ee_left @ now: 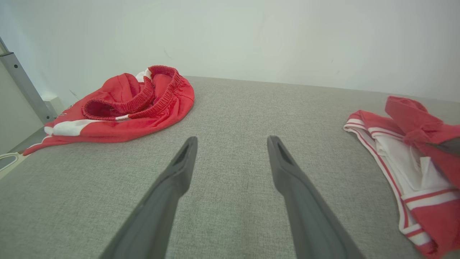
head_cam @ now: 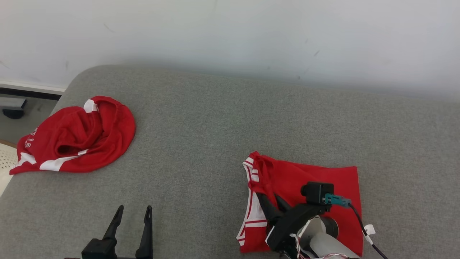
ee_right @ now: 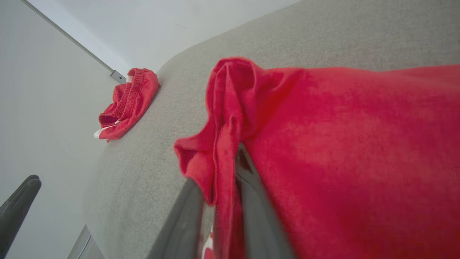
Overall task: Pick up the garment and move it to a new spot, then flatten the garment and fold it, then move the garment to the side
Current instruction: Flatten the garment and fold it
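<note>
The garment [head_cam: 323,180] is a red top with white trim, lying folded on the grey cushion at the lower right. It also appears at the right of the left wrist view [ee_left: 424,144]. My right gripper [head_cam: 267,196] holds the garment's left side. In the right wrist view [ee_right: 219,169] its fingers sit close together with a raised fold of the red cloth [ee_right: 341,144] pinched between them. My left gripper [head_cam: 134,208] hovers open over bare cushion at the lower left, its fingers wide apart with nothing between them [ee_left: 231,140].
A second red garment with a white stripe and an elastic waistband [head_cam: 79,140] [ee_left: 125,104] [ee_right: 129,100] lies crumpled at the cushion's far left corner. The grey cushion [head_cam: 215,126] meets a white wall behind. Its left edge drops to the floor [head_cam: 21,118].
</note>
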